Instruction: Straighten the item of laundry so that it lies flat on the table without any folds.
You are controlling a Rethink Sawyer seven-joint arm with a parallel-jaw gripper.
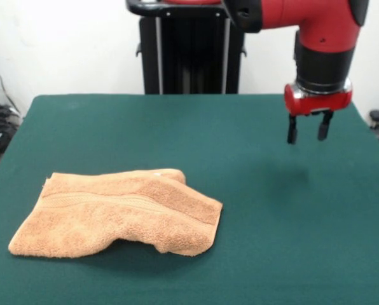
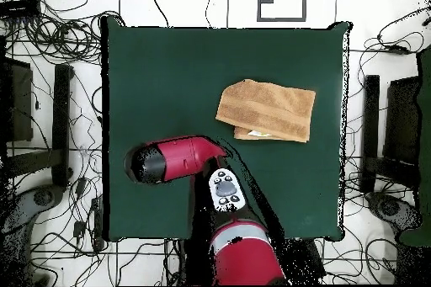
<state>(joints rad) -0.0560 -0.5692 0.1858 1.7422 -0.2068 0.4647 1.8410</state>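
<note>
Table (image 1: 253,254) cloth is dark green, and the big red arm (image 1: 316,32) hangs over one side of it with nothing below. Far from the arm, near the front edge, the orange towel (image 1: 119,213) lies folded over itself, with its stripe showing and one edge puffed up. Smallest is the gripper (image 1: 308,131), up in the air with its two black fingers (image 1: 292,132) apart and holding nothing.

Tangled cables (image 2: 50,39) cover the white floor (image 2: 375,241) at frame left; dark stands (image 2: 63,124) flank both sides.
</note>
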